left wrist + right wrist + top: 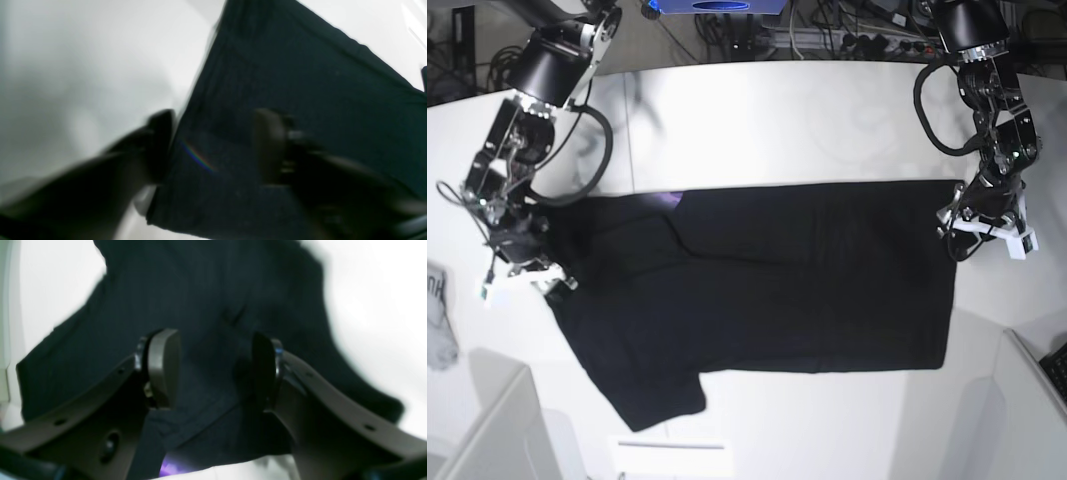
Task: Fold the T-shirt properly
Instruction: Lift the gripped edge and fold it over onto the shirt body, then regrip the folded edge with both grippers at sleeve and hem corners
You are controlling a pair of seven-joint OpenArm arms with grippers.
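A: Where is the large black cloth T-shirt (767, 290)?

B: Spread flat across the white bench (777, 120), with both arms at its side edges.

A: The claws?

B: Left claw (213, 146) and right claw (213, 370) gape wide, empty, above the cloth.

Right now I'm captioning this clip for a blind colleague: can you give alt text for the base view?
A black T-shirt lies spread across a white table, one sleeve pointing toward the near edge. The right claw and left claw sit at its opposite ends.
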